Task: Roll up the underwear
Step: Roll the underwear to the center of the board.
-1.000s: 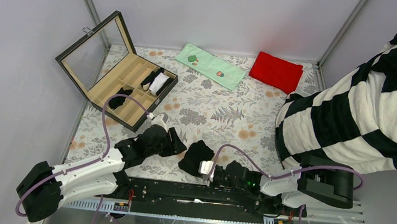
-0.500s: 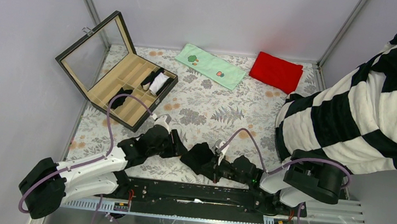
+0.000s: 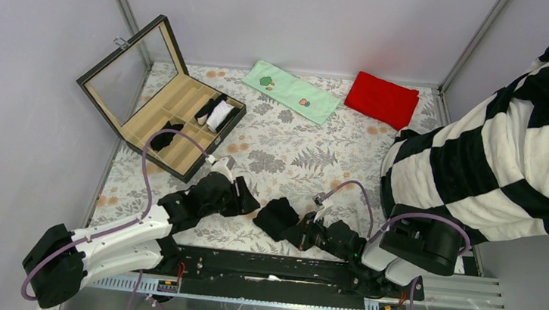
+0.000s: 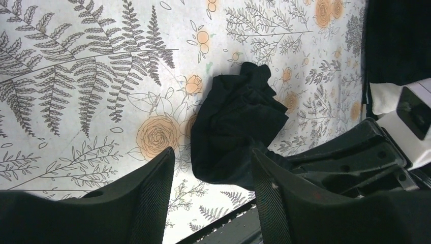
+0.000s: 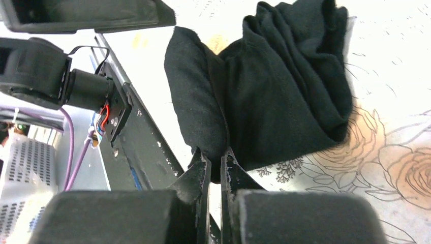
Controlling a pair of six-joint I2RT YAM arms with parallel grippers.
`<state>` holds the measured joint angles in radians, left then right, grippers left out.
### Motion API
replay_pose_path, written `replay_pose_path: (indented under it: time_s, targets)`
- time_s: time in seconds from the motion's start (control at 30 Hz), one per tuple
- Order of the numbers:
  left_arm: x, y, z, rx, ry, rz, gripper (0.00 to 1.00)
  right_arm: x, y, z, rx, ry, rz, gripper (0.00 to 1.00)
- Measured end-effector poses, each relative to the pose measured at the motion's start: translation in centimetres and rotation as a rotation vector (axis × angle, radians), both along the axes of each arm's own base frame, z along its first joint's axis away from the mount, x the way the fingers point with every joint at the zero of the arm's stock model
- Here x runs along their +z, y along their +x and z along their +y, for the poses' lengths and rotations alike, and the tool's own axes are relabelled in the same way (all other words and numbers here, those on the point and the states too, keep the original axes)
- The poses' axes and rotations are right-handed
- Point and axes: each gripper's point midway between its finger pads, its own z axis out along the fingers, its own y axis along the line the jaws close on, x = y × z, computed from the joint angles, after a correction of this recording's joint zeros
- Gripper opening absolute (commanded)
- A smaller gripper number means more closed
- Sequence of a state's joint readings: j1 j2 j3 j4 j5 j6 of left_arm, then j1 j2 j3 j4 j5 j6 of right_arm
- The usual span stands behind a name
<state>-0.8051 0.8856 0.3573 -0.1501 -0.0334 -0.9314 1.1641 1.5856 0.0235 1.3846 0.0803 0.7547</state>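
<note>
Black cloth is the thing to watch. The underwear [image 3: 277, 216] lies bunched up by the near edge of the counter [image 3: 318, 140], about halfway along it.

A second ago the right arm lay flat along that near edge and reached the cloth from below. Now it has swung round, and the right tool [image 5: 214, 157] points at the cloth from the right side. Its two fingers are pressed together, and a thin bit of the cloth's edge looks pinched between the tips. The cloth seems to have slid a tiny bit toward the right edge too.

The left tool [image 4: 212, 155] has hardly moved. It sits just to the left of the cloth with its fingers spread apart and nothing held in them. From its own camera the cloth lies just past the tips.

I think this means the rolling is only starting. The cloth is a loose lump, not a neat roll. One tool has hold of an edge, and the other looks ready to help hold or tuck.

No words or brand names can be read anywhere. The green towel [image 3: 291, 92] by the far edge has small green and orange pictures on it, but no letters I can make out.
</note>
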Motion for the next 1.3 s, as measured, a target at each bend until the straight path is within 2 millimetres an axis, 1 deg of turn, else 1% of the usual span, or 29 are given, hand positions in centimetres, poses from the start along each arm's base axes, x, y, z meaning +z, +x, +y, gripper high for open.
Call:
replay_pose_path:
  time_s: [0.13, 0.3, 0.57, 0.7, 0.93, 1.1, 1.2, 1.3]
  targets:
    - [0.3, 0.1, -0.4, -0.018, -0.014, -0.014, 0.64, -0.7, 0.5, -0.1, -0.056, -0.017, 0.066, 0.0]
    - [0.8, -0.1, -1.7, -0.079, -0.061, -0.029, 0.66, -0.7, 1.2, 0.2, -0.115, -0.044, 0.131, 0.0]
    - [1.0, -0.6, -2.9, -0.162, -0.106, -0.053, 0.67, -1.1, 2.5, -0.8, -0.248, -0.091, 0.272, 0.0]
    - [0.4, -0.7, -3.2, -0.19, -0.094, -0.05, 0.67, -1.3, 3.0, -0.7, -0.285, -0.104, 0.338, 0.0]
    - [-1.5, -0.8, -3.1, -0.206, -0.044, -0.017, 0.68, -1.3, 3.5, -0.6, -0.3, -0.122, 0.426, 0.0]
    - [-1.7, -0.1, -3.0, -0.178, -0.03, -0.03, 0.68, -1.3, 3.4, -0.7, -0.3, -0.12, 0.458, 0.0]
    - [-2.1, 0.3, -3.2, -0.168, -0.025, -0.034, 0.64, -1.3, 3.4, -0.7, -0.298, -0.117, 0.467, 0.0]
    - [-3.1, 0.4, -3.1, -0.163, -0.004, -0.015, 0.51, -1.3, 3.3, -0.7, -0.295, -0.116, 0.471, 0.0]
